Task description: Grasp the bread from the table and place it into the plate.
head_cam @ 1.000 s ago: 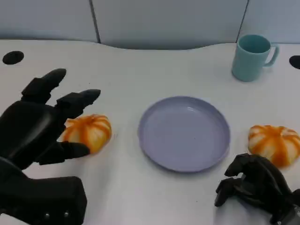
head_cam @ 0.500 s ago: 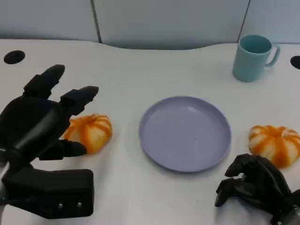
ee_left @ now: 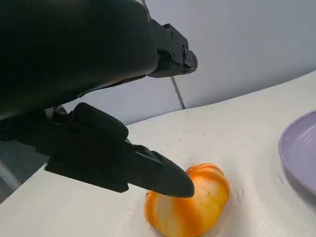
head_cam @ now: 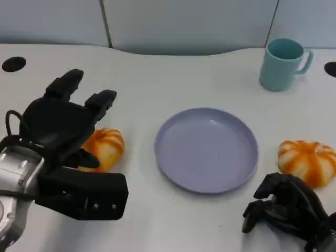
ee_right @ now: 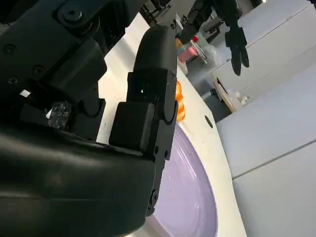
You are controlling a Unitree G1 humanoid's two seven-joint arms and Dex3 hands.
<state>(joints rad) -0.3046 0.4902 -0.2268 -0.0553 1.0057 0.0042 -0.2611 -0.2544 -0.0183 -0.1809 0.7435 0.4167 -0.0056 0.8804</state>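
Observation:
A round orange-striped bread [head_cam: 107, 147] lies on the white table, left of the lavender plate [head_cam: 206, 149]. My left hand [head_cam: 62, 122] hovers over the bread's near-left side with fingers spread apart, holding nothing. In the left wrist view the hand [ee_left: 74, 64] arches above the bread [ee_left: 190, 205], one black fingertip [ee_left: 168, 178] just over its top, and the plate's rim [ee_left: 300, 153] shows beside it. A second orange bread [head_cam: 307, 160] lies right of the plate. My right hand [head_cam: 286, 207] hovers near the table's front, fingers curled in on nothing, just in front of that bread.
A teal mug [head_cam: 282, 63] stands at the back right. Dark round holes [head_cam: 13, 64] mark the table's far left and far right [head_cam: 331, 68]. The right wrist view looks past my right hand [ee_right: 143, 123] across the plate [ee_right: 190, 195].
My left hand has moved forward and to the right over the left bread, covering more of it, and its silver wrist has come into the picture. The right hand has stayed put.

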